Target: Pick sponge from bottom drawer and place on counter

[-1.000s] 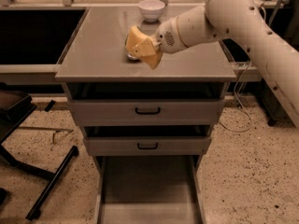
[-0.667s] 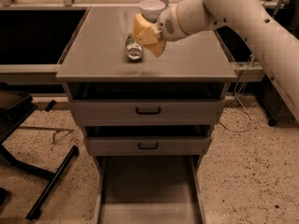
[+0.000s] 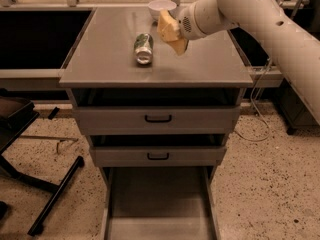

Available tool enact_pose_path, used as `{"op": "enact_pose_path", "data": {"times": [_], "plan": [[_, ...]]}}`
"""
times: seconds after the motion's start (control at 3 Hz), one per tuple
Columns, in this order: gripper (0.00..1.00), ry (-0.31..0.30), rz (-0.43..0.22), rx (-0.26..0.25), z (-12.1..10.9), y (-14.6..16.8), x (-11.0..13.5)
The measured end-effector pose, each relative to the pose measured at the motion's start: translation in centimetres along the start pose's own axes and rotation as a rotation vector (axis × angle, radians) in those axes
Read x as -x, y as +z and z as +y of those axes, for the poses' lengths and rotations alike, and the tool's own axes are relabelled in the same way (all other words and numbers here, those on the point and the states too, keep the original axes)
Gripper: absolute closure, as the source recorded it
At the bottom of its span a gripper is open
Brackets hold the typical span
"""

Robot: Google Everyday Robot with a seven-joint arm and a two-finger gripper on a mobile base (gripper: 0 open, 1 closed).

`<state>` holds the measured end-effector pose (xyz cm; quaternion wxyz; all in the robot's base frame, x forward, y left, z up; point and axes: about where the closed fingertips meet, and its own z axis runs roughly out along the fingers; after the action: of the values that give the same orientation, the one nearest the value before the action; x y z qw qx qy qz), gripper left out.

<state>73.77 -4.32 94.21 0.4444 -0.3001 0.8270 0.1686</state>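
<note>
My gripper [image 3: 172, 33], holding the pale yellow sponge, hangs above the counter [image 3: 100, 59] at its back middle, just right of a green-and-silver can [image 3: 143, 48] that lies on its side. The bottom drawer [image 3: 160, 204] is pulled out at the foot of the cabinet, and the part of its grey floor in view is bare. No sponge shows anywhere else: not in the drawer, not on the counter.
A white bowl [image 3: 162, 7] stands at the counter's back edge behind the gripper. The two upper drawers [image 3: 158, 118] with black handles are partly out. A black chair base [image 3: 45, 184] stands on the floor at left. Cables [image 3: 255, 119] hang at right.
The gripper has moved right and toward the back of the counter, so the can it partly covered now shows fully.
</note>
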Motion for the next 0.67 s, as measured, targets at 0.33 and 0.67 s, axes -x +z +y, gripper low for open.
{"op": "enact_pose_path", "data": {"times": [0.33,0.67], "plan": [[1.0,0.036,0.005,-0.038,-2.1,0.3,-1.1],[1.0,0.079,0.034,-0.053,-3.5,0.6,-2.9]]}}
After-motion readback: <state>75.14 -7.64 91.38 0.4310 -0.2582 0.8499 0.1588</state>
